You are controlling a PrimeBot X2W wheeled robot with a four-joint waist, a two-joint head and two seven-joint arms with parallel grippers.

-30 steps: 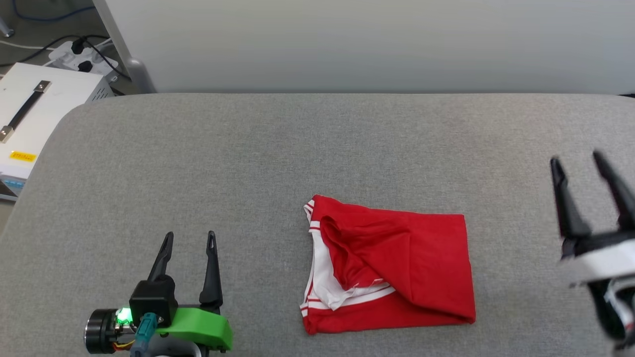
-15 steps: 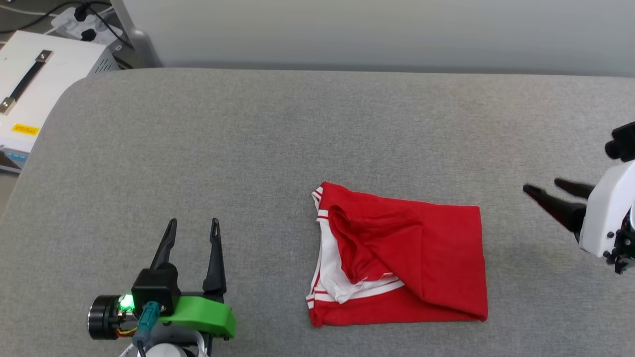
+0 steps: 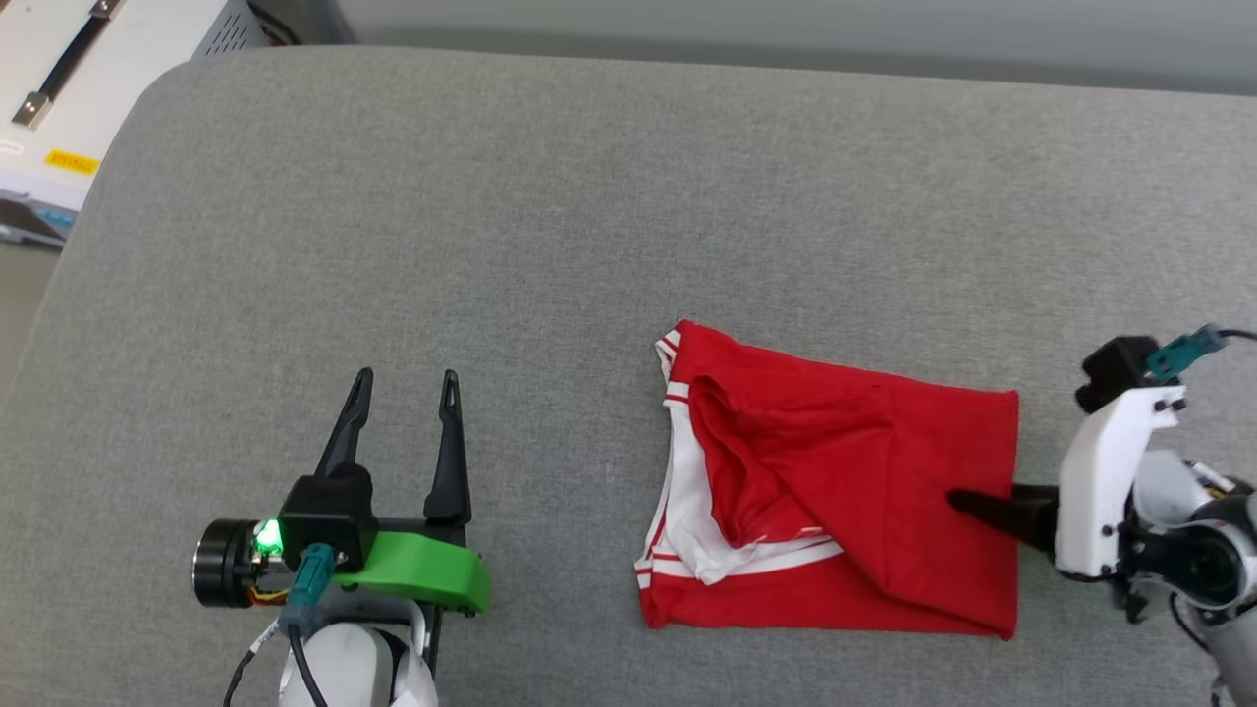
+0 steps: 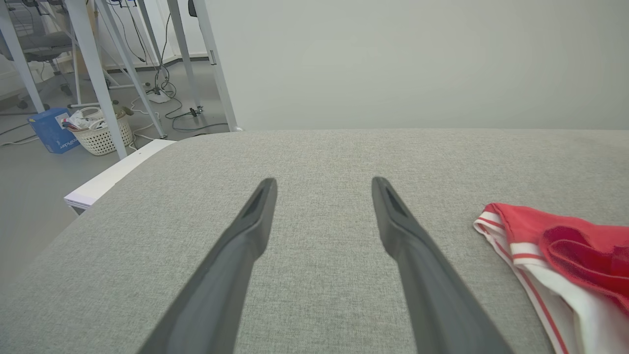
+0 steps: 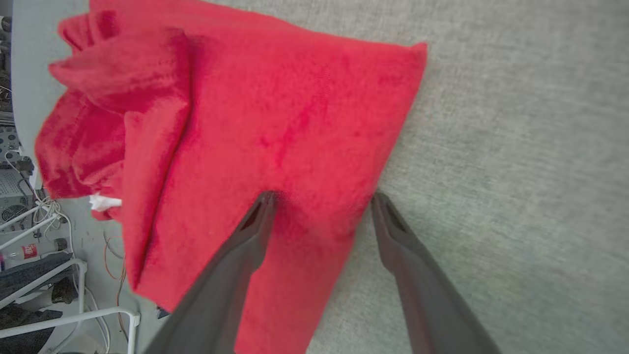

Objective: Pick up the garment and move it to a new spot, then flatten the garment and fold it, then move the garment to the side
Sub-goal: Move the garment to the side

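1. Left gripper (image 3: 408, 375) is sitting nearest, raised over the grey padded tabletop (image 3: 589, 196). Its fingers are spread wide and holding nothing. It is well apart from the garment, likely parked out of the way.
2. Right gripper (image 5: 323, 196) is reaching in sideways at the garment's right edge, fingers parted and straddling it — one finger is hovering above the red cloth, the other just off the edge above the grey top. It is not clamping yet; it looks to be setting up a pinch to lift or drag the fold.
3. The garment (image 3: 854, 462) is lying folded, right of centre on the tabletop, plain red side up — white sleeve and striped trim are peeking out at its left.
4. Farther off, a white case (image 3: 147, 39) with a black handle is sitting past the table's left corner.
5. Counting: one garment, two grippers, four fingers, one case.
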